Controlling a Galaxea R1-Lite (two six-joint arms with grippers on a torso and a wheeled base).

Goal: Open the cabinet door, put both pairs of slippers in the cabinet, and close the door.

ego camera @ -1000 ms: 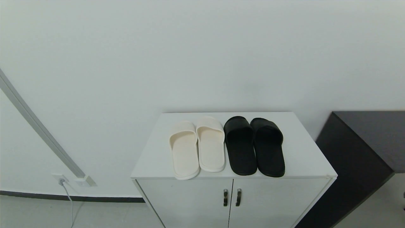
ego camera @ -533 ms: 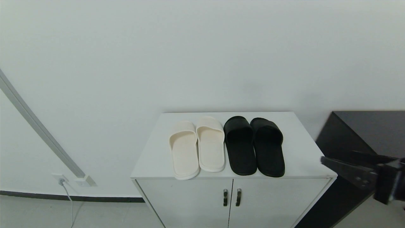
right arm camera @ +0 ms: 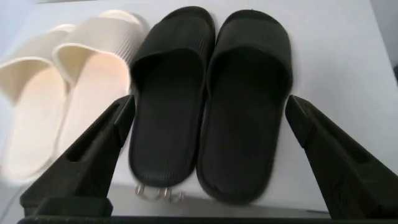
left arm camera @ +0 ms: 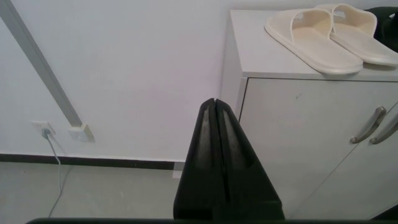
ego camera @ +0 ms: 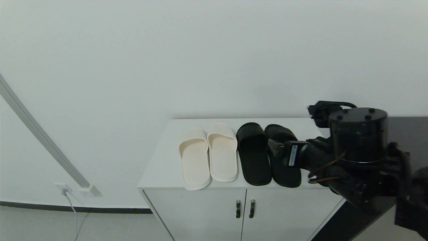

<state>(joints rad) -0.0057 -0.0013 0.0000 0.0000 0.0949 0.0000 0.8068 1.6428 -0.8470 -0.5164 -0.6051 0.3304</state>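
A white cabinet (ego camera: 160, 167) stands against the wall with both doors shut; their two metal handles (ego camera: 245, 208) meet at the middle. On its top lie a cream pair of slippers (ego camera: 207, 155) and, to their right, a black pair (ego camera: 255, 157), toes to the wall. My right gripper (ego camera: 277, 149) hovers at the right black slipper, open; in the right wrist view its fingers (right arm camera: 81, 162) spread wide around the black pair (right arm camera: 211, 106). My left gripper (left arm camera: 215, 109) is shut on nothing, low down and off the cabinet's left front corner (left arm camera: 245, 74).
A dark piece of furniture (ego camera: 413, 134) stands right beside the cabinet. On the wall to the left, a grey conduit (ego camera: 33, 129) runs down to a socket (ego camera: 63, 190) with a cable hanging to the floor.
My right arm has come in from the right edge and swung left, and its gripper now hangs over the right black slipper. The slippers and doors have not moved.
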